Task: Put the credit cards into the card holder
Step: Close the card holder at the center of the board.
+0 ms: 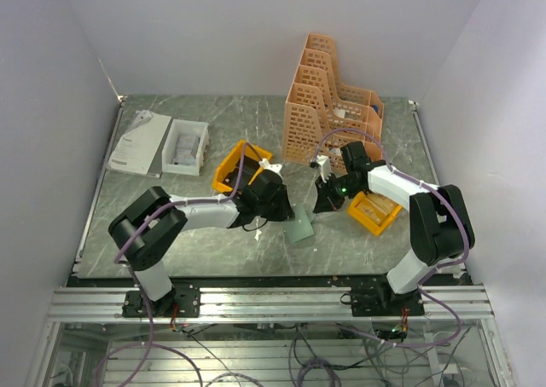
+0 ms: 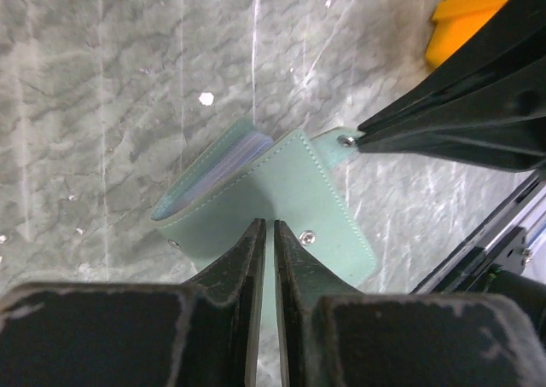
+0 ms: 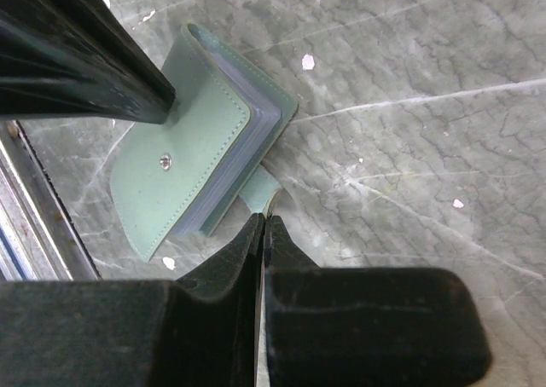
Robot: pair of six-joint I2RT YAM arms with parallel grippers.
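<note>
**Holder** (image 2: 290, 191), partly fanned open, at the near middle of the surface (image 1: 341, 255), between the two grippers. Right gripper (image 3: 263, 221), fully closed, pinches the snap tab (image 3: 258, 191), presumably to draw the flap away. Left gripper (image 2: 270, 227), jaws nearly together, is over the face of the cover, near the snap. Bluish sleeves (image 3: 243, 140) show between the covers. No cards are held; pale items (image 1: 368, 206) in the bin (image 1: 380, 227) beside the right arm may be cards, too small to confirm. Step in hand, as judged: opening.
</note>
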